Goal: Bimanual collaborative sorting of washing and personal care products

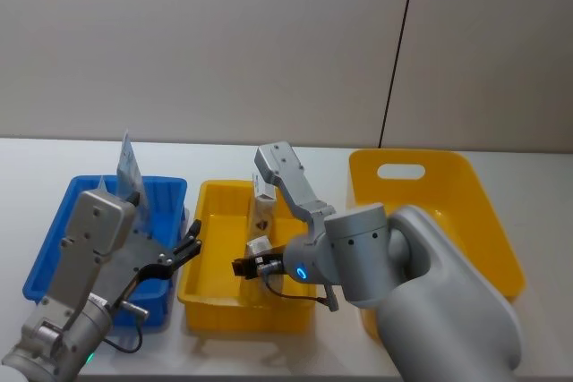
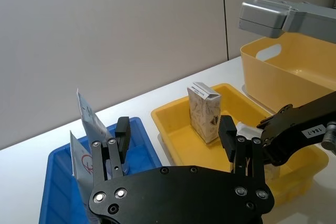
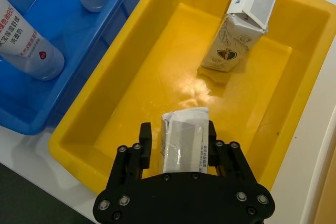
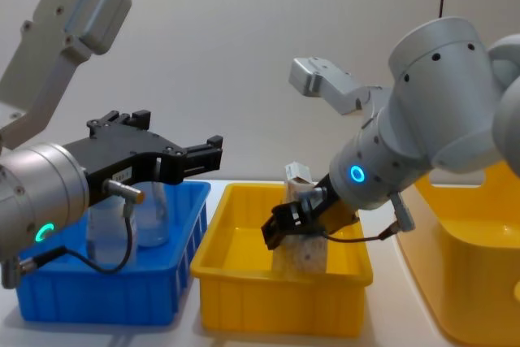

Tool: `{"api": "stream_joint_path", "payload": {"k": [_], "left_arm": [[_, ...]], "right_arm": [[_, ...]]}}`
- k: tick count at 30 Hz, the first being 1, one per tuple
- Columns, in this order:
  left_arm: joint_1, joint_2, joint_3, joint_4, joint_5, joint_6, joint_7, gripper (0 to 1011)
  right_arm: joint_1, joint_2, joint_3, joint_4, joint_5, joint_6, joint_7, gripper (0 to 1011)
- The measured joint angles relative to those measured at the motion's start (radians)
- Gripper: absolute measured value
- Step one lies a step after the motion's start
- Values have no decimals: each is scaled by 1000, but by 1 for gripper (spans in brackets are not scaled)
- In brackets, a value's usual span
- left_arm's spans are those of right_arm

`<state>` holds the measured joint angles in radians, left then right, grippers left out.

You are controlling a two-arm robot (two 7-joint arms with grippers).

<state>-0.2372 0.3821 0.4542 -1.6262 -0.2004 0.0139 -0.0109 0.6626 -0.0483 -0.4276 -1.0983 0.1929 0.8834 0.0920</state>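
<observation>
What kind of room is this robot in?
Probably a robot test lab: a white table by a plain wall, blue bin and yellow bin for sorting, and the right claw closing around a carton in the yellow one.

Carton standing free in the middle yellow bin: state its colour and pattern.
The carton is whitish, tan-speckled; clearest in left wrist view.

Left pincer point(image 2: 174, 124) spread wide, aloft; right pincer point(image 3: 178, 129) half open and closing, lower.
</observation>
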Motion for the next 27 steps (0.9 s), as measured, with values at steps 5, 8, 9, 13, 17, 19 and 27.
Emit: {"api": "stream_joint_path", "payload": {"k": [5,8,9,13,17,19,27], "left_arm": [[0,0,0,0,0,0,0,1002],[0,0,0,0,0,0,0,1001],[0,0,0,0,0,0,0,1002],[0,0,0,0,0,0,0,1001],[0,0,0,0,0,0,0,1001],[0,0,0,0,0,0,0,1002],[0,0,0,0,0,0,0,1001]], "right_arm": [[3,-5,12,1,-2,18,-6,441],[3,-7,19,-5,-3,29,-13,359],[3,-8,22,-8,-3,33,-16,347],[2,-9,36,-34,-6,47,-28,318],[-1,-9,45,-60,-9,53,-37,304],[-5,-7,54,-88,-12,54,-45,297],[-17,4,74,-167,-24,47,-64,294]]}}
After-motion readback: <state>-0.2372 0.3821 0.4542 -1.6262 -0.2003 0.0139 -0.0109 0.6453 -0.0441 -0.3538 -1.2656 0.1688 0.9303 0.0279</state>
